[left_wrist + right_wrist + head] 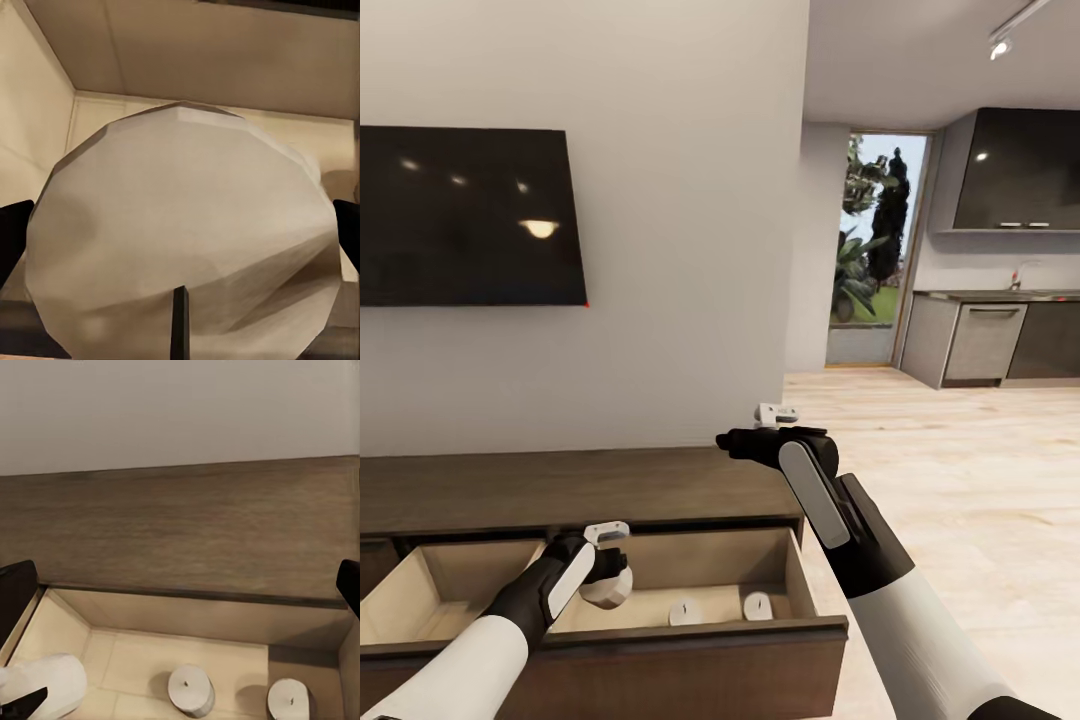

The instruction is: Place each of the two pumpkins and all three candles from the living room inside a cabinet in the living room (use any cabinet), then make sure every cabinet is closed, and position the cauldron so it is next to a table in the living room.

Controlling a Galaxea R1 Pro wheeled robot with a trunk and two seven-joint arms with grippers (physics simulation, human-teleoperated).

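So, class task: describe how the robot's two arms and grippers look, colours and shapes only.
Both arms have glossy white rounded lower sleeves turning to black sections near the wrist, each with a long grey-white oval panel. The left gripper and right gripper are black, each topped by a small white boxy block. No cables or markings are visible.

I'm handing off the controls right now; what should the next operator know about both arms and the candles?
Left tool: shut on a candle, held inside the open right drawer of the cabinet.
Right tool: open, empty, above the cabinet top.
Done: two candles stand on that drawer's floor.
Left: release the third candle, stow both pumpkins, close both open drawers, move the cauldron beside the table.
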